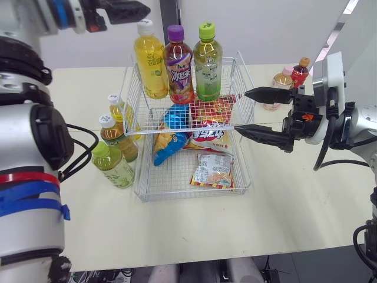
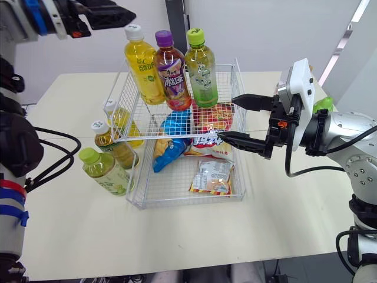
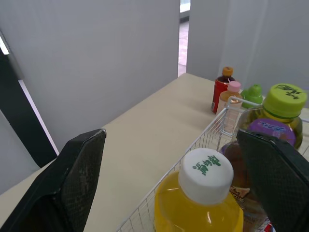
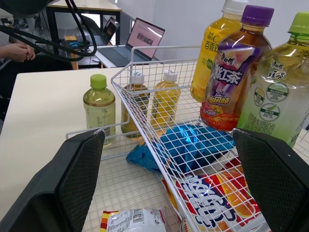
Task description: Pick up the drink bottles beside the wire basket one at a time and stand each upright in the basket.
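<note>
A two-tier wire basket stands mid-table. On its upper shelf three bottles stand upright: yellow, purple-capped and green-capped. Beside the basket's left wall stand a green-capped tea bottle and two white-capped bottles. My left gripper hangs open above and behind the yellow bottle, holding nothing. My right gripper is open at the basket's right wall, fingers pointing left at upper-shelf height, empty.
Snack packets lie in the basket: a blue one, a red one, a small pale one. Small bottles, one red and one pink-capped, stand at the back right. Bare table lies in front.
</note>
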